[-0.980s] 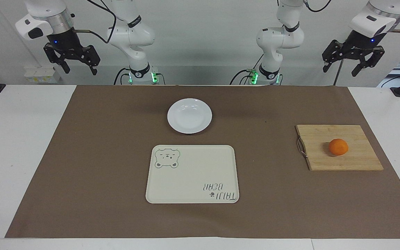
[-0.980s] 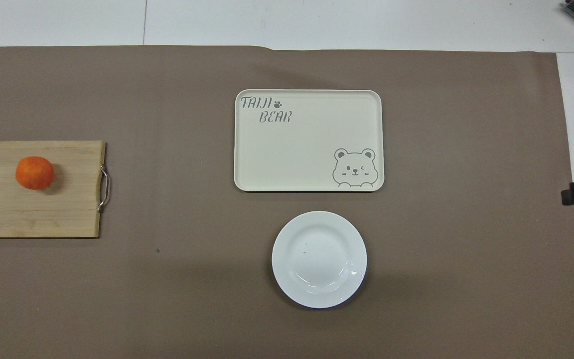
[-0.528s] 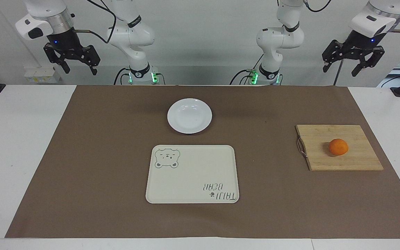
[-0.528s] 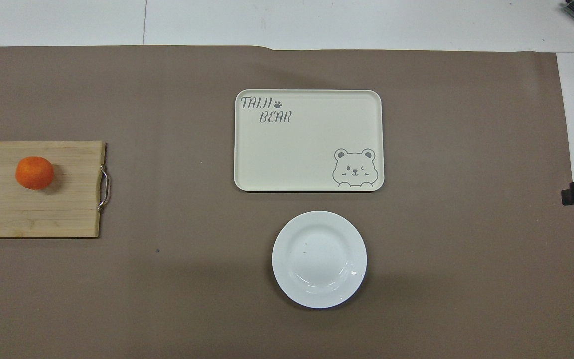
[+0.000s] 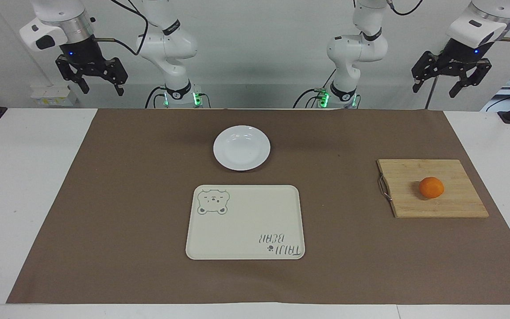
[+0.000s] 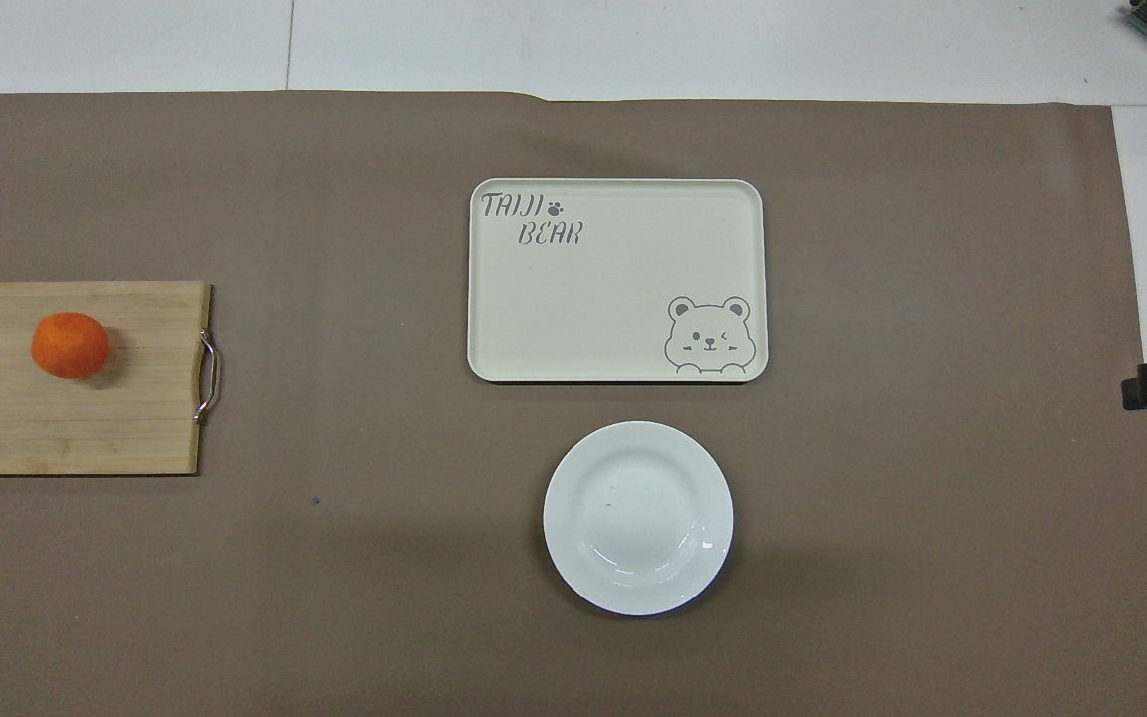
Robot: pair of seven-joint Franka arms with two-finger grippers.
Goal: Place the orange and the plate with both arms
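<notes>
Orange (image 5: pixel 431 187) on board (image 5: pixel 458 206), plate (image 5: pixel 241 147) bare, both grippers (image 5: pixel 436 86) (image 5: pixel 100 86) spread, whole only facing.

Orange (image 5: pixel 431 187) on cutting board (image 5: pixel 452 204), plate (image 5: pixel 241 147) near tray (image 5: pixel 245 222)

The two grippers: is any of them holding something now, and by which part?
Nothing is held. The left gripper and the right gripper hang open and empty near the arm bases. The orange lies on the cutting board; the plate lies untouched.
</notes>
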